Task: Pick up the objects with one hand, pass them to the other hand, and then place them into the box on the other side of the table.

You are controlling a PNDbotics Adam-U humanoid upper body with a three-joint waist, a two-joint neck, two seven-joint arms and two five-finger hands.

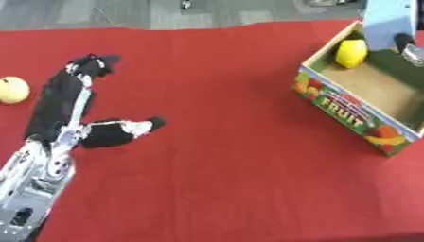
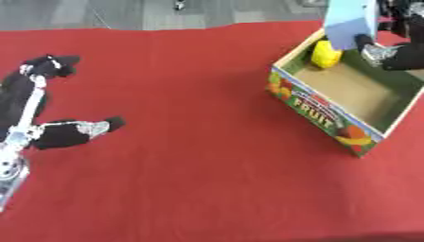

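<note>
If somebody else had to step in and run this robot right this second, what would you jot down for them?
Left hand: open, fingers spread flat over the red tablecloth, holding nothing.
Right hand: over the far corner of the fruit box, partly hidden by a light blue object; whether its fingers are open or shut cannot be told.
Done: one yellow object sits inside the box at its far end.
Left: a yellow round fruit lies on the cloth at the left edge, just beyond the left hand. It has yet to be picked up, passed to the right hand and placed in the box.
</note>
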